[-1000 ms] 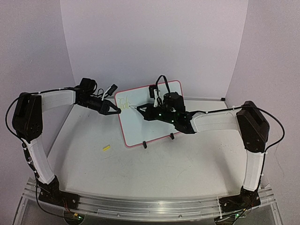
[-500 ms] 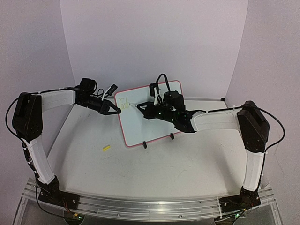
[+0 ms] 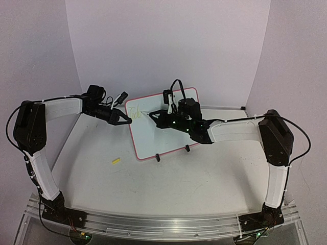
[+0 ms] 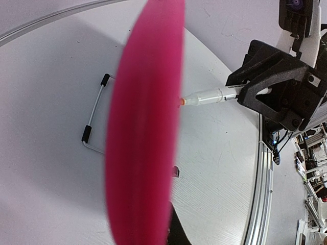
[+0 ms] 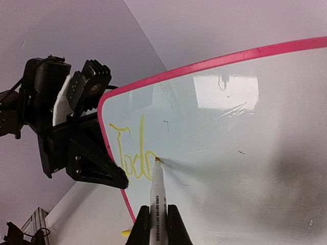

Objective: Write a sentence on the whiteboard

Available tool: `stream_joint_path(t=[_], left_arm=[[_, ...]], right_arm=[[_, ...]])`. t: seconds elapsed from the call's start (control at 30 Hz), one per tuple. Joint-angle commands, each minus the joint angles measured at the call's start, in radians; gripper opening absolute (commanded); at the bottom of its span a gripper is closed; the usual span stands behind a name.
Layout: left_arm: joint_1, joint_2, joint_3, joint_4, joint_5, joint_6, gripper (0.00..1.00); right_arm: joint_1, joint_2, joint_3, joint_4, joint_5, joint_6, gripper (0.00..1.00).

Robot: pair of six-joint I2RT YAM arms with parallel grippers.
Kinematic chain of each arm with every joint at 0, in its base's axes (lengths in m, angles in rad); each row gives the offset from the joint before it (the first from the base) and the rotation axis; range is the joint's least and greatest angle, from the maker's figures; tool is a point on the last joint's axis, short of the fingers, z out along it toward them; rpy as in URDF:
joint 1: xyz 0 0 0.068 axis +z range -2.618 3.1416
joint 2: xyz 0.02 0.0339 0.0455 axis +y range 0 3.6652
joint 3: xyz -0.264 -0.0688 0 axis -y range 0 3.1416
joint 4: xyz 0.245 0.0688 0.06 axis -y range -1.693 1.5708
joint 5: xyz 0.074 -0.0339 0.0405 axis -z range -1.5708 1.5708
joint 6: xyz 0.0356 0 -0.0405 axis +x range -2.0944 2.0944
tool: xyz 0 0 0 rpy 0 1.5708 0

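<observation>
The whiteboard point(image 3: 156, 143), white with a thin red frame, stands tilted on two black clip feet at the table's middle. My left gripper point(image 3: 127, 120) is shut on its left edge; in the left wrist view the frame point(image 4: 145, 127) is a blurred red band between the jaws. My right gripper point(image 3: 159, 120) is shut on a white marker point(image 5: 158, 204), whose orange tip touches the board point(image 5: 245, 153). The sentence point(image 5: 130, 158) is yellow letters reading about "Toda" at the board's upper left. The marker point(image 4: 209, 95) also shows from the left wrist.
A small yellow marker cap point(image 3: 116, 162) lies on the table left of the board, also seen in the right wrist view point(image 5: 125, 233). A wire clip foot point(image 4: 94, 115) sits behind the board. Purple walls close in the back and sides.
My right gripper and the marker have shifted slightly up along the board near the end of the yellow letters. The left arm and the board have not moved.
</observation>
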Motion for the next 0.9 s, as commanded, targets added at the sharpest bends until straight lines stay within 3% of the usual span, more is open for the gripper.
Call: stream_joint_path(t=[0.0,0.87], left_arm=[[-0.017,-0.004,0.029,-0.051,-0.045,0.037,0.0],[-0.016,-0.004,0.03,-0.051,-0.043,0.038,0.0]], right_arm=[[-0.009,-0.001,0.001,0.007,0.027,0.004,0.0],[-0.009,-0.025,-0.057,0.007,0.027,0.01,0.0]])
